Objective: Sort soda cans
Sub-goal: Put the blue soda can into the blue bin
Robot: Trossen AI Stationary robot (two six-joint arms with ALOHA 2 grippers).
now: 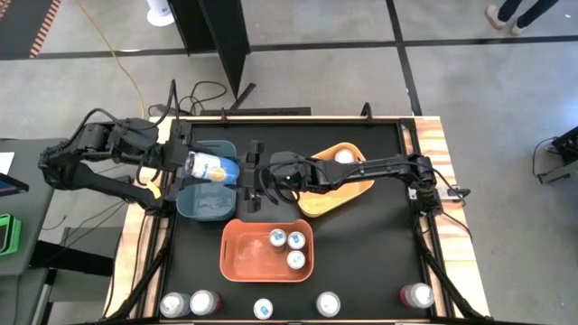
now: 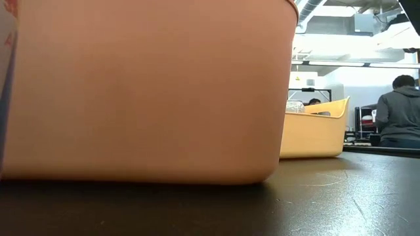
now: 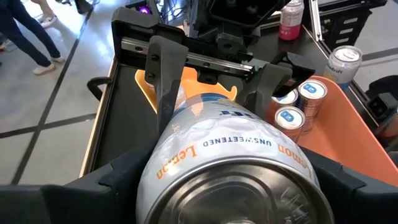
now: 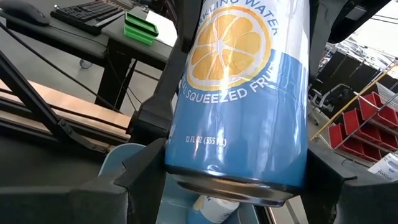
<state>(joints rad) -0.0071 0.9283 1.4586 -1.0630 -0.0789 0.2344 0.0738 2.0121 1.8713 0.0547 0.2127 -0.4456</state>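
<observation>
Both pincers clamp one blue-and-white lemon-labelled metal soda can (image 1: 209, 168) lying sideways between them, left pincer (image 1: 187, 164) at one end, right pincer (image 1: 246, 171) opposite, directly over the blue rectangular plastic bin (image 1: 206, 203) below: likely a hand-over before dropping it there

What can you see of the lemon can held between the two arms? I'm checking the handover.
The lemon can is a blue-and-white metal soda can with an orange-yellow citrus slice printed on it and a plain silver end. It lies on its side in the air above the blue bin. The left claw has it at one end, the right claw at the other, fingers on both sides of it.
</observation>
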